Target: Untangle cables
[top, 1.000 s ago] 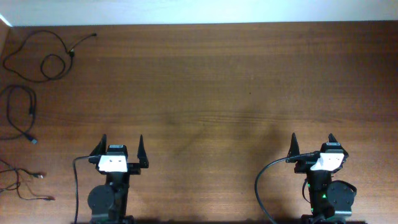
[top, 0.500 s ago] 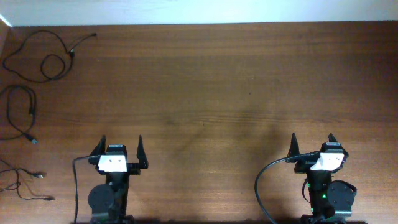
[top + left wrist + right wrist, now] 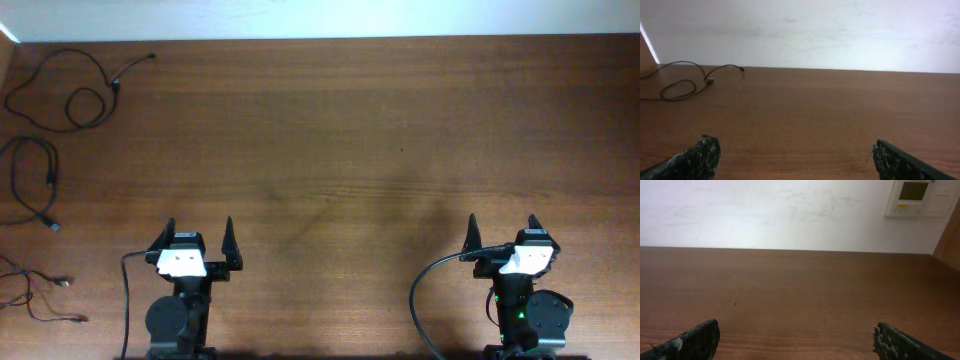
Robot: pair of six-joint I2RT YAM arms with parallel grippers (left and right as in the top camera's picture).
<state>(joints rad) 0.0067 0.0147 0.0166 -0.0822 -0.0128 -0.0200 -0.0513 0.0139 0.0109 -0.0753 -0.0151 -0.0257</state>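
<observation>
- The cables (image 3: 50, 180) lie in three separate groups along the left edge of the table (image 3: 350, 130), well apart from both my grippers.
- The looped cable (image 3: 102, 78) sits in the far left corner, with one plug end reaching toward the far edge. My left wrist camera sees it far ahead and to the left.
- The second cable hangs in a long narrow loop about midway down the left edge, its plug end on the near side.
- The thin cable (image 3: 45, 279) lies by the near left corner, partly cut off by the frame, with small ends showing.
- My left gripper (image 3: 198, 228) sits at the near edge, left of the middle. Its jaws are spread wide, with only bare wood between the fingertips (image 3: 702, 155).
- My right gripper (image 3: 502, 225) sits at the near edge toward the right corner, jaws likewise wide apart and holding nothing.
- A wall panel (image 3: 917, 197) hangs on the white wall beyond the far right corner.
</observation>
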